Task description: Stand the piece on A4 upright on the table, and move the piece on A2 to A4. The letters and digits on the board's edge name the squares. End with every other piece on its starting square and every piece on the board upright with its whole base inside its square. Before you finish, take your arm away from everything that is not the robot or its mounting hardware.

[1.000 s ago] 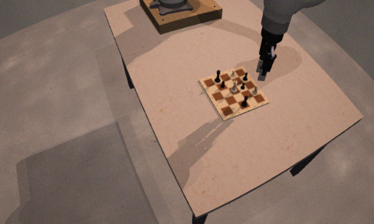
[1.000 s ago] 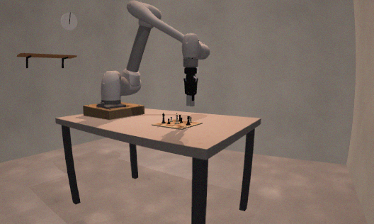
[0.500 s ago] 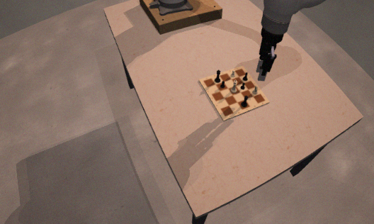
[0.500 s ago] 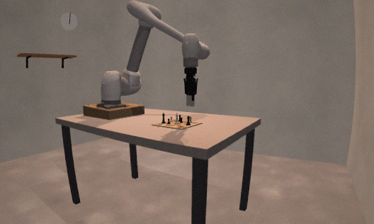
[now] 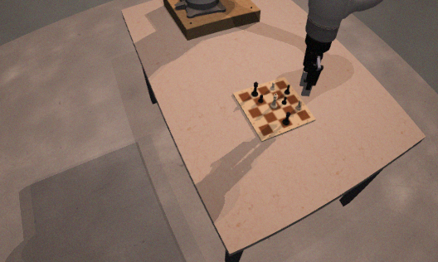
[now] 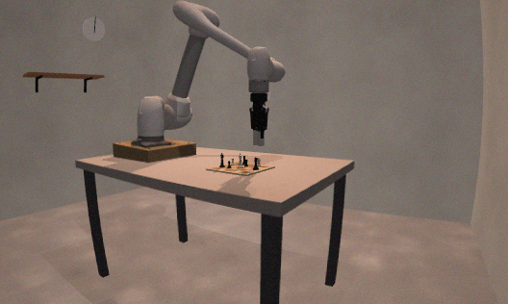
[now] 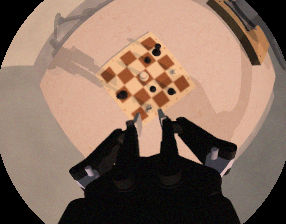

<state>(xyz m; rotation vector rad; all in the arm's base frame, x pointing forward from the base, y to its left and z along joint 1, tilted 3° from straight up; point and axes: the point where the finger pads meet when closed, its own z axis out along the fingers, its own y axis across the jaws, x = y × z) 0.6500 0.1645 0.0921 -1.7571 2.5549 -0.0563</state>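
Gripper (image 6: pixel 258 140) hangs vertical, part-closed, above chessboard (image 6: pixel 266 168).

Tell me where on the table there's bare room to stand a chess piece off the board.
The widest bare stretch of table lies between the chessboard and the near edge. There is also room between the board and the arm's wooden base. The board itself is crowded, its pieces bunched toward the far side under the gripper, which hangs above, narrowed and holding nothing.

High top, distant side, perhaps-vertical wrist views; shared board (image 5: pixel 274 109).
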